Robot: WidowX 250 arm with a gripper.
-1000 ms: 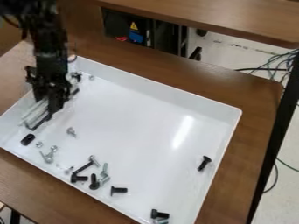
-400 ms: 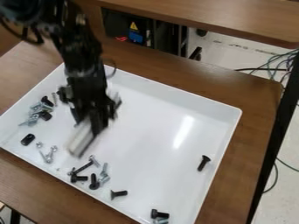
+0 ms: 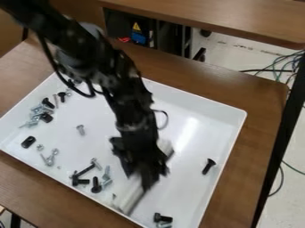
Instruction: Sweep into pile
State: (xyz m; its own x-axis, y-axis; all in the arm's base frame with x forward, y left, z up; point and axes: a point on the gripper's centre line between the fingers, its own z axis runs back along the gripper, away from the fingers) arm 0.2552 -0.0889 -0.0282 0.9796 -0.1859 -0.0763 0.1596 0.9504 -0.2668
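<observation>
Observed gripper point(image 3: 146, 180) over tray point(image 3: 199, 101), at pale bar point(image 3: 129, 198); logged bolts point(image 3: 208, 167) inside tray. Cannot tell opening or grip.

a way through is left over the tray floor point(image 3: 89, 111), between the arm point(image 3: 134, 107) and the screw cluster point(image 3: 40, 113) at the view's left, interrupted by a lone screw point(image 3: 81, 129). low passage is hindered by bolts point(image 3: 96, 185) along the near side, and at the right by a black bolt point(image 3: 208, 166) and the raised wall point(image 3: 229, 138).
</observation>
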